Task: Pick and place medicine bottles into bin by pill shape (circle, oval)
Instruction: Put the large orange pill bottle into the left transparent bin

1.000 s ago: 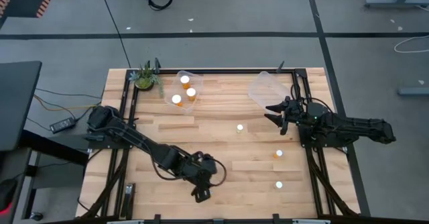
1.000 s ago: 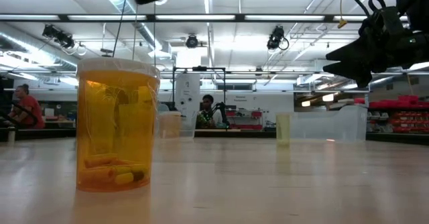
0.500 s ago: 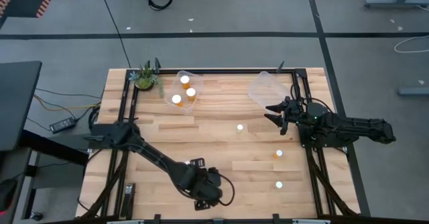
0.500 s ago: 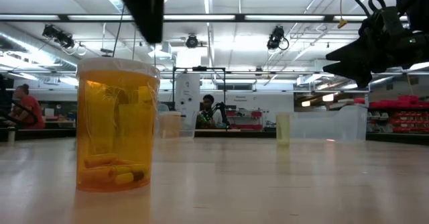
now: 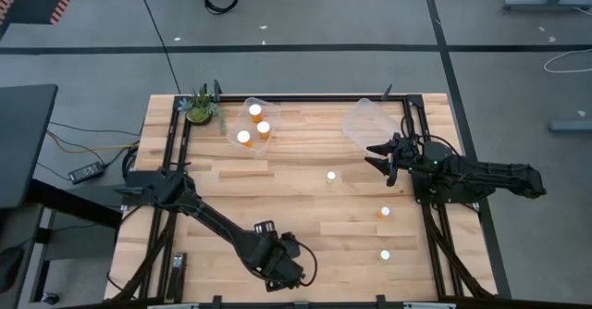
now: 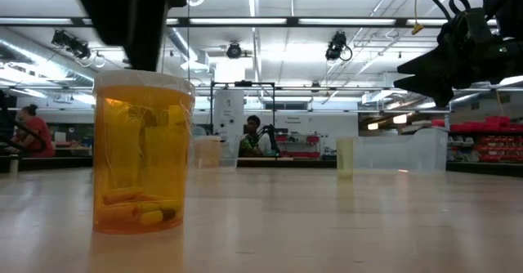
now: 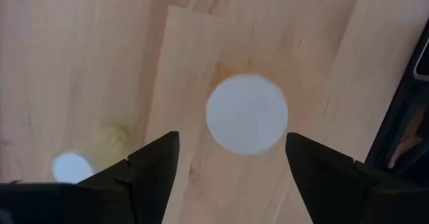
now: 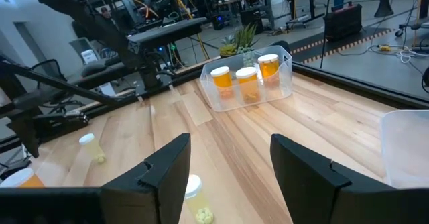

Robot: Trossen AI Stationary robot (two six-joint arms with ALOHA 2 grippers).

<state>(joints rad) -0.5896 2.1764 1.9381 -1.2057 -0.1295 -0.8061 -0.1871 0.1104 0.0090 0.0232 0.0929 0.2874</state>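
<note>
Though unlabelled, white-capped medicine bottle (image 7: 247, 114).

Far left on the table (image 5: 305, 198), a bin (image 5: 251, 127) holds three bottles (image 5: 263, 129). Another bin (image 5: 367, 121) lies far right. Three bottles (image 5: 385, 213) stand right of centre; the left gripper (image 5: 274, 274) hangs at the near edge.

Long ceiling strip lights (image 6: 359, 21) throw bright, even light with soft shadows. From table height the near surface (image 6: 327, 224) is blurred. The left wrist view is soft throughout: a white cap (image 7: 247, 114) glows with fuzzy edges between dark, unfocused fingers (image 7: 151, 167).
</note>
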